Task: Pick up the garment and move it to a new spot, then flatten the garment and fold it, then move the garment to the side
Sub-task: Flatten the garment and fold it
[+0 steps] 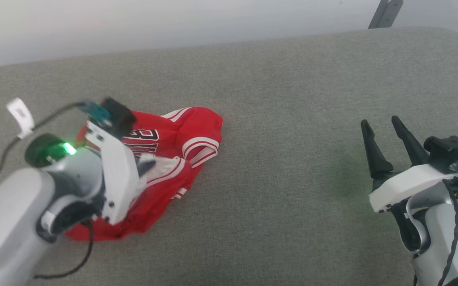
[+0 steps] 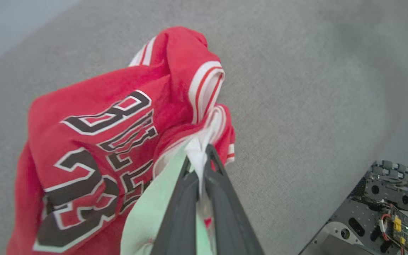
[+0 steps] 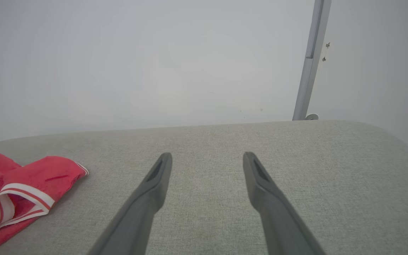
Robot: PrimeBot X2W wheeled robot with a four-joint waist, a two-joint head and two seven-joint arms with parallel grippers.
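The left hand (image 2: 203, 151), its two dark fingers pressed together, pinches a white-lined edge of the bright red soft jersey with white stripe trim (image 2: 83, 106), bunched at the left of the grey fabric-covered worktop (image 1: 292, 119). The right hand (image 1: 381, 121) hovers spread and empty, well apart. The cloth looks light and limp, likely to sag, so the trimmed hems seem the surest hold.
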